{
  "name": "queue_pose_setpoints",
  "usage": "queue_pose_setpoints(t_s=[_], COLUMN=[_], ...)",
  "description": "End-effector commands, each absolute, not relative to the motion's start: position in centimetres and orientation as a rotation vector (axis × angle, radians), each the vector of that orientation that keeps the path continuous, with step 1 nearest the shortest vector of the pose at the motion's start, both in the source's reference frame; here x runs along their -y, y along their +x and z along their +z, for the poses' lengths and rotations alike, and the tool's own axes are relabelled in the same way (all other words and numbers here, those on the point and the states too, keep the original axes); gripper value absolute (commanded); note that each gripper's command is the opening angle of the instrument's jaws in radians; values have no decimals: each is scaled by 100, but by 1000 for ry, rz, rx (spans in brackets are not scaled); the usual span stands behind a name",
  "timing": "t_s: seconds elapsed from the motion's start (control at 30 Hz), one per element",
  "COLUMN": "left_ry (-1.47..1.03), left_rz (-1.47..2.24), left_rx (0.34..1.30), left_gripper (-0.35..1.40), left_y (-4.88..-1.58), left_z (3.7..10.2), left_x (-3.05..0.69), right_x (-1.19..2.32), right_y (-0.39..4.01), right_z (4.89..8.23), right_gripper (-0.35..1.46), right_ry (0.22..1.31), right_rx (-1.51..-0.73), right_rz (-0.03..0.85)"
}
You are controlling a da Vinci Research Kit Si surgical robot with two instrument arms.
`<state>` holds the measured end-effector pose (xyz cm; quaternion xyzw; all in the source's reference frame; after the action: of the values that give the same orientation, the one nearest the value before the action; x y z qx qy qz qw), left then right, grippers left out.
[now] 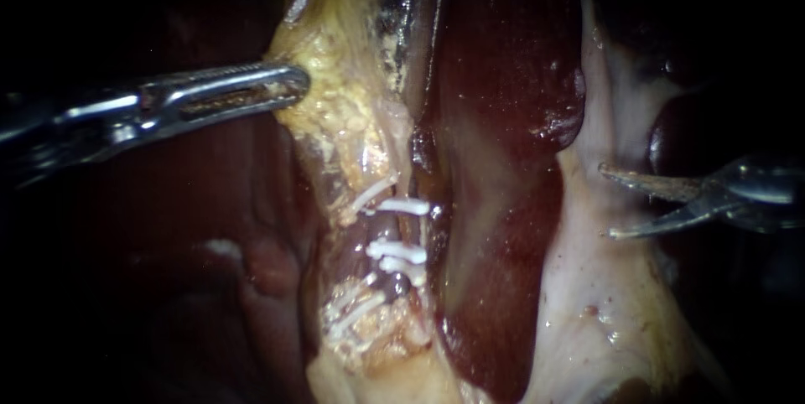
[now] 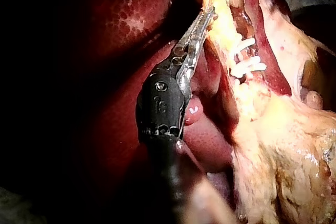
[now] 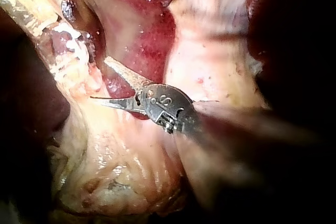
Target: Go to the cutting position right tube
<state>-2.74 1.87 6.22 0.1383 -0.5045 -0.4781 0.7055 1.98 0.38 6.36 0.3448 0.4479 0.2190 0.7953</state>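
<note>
A strand of yellow fatty tissue [image 1: 352, 111] runs down the middle and carries several white clips [image 1: 401, 246] across a tube; which tube is the right one I cannot tell. My left instrument [image 1: 289, 85] comes in from the left, its jaws shut on the strand's edge above the clips; the left wrist view shows the same grip [image 2: 206, 17] with the clips [image 2: 247, 66] just beyond. My right instrument [image 1: 608, 203] has two thin blades standing open over pale tissue, well right of the clips. In the right wrist view its blades [image 3: 101, 78] gape beside the clipped strand [image 3: 68, 51].
Dark red liver [image 1: 503, 77] lies between the clipped strand and the right instrument's blades. A pale, glistening sheet of tissue [image 1: 604, 303] spreads under and below those blades. More dark liver [image 2: 131, 19] fills the side behind my left instrument.
</note>
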Motion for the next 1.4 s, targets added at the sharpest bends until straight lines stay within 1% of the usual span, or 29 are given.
queue_pose_setpoints(t_s=[0.03,0.2,0.37,0.5,0.73,1.07,1.4], left_ry=[306,282,274,269,268,267,269], left_rz=[-1074,-1086,-1087,-1092,-1093,-1094,-1093], left_rx=[1128,1140,1140,1142,1141,1140,1141], left_gripper=[-35,-35,-35,-35,-35,-35,-35], left_y=[-269,-251,-252,-254,-255,-256,-257], left_z=[619,606,597,592,589,587,583], left_x=[-190,-198,-194,-191,-189,-188,-185], right_x=[-35,-20,-13,-15,-25,-29,-29], right_y=[207,258,296,316,327,342,359], right_z=[642,681,714,734,753,776,789], right_gripper=[137,137,139,139,139,139,139], right_ry=[760,833,897,908,898,887,878], right_rx=[-949,-893,-838,-793,-747,-738,-739], right_rz=[469,467,456,434,422,425,431])
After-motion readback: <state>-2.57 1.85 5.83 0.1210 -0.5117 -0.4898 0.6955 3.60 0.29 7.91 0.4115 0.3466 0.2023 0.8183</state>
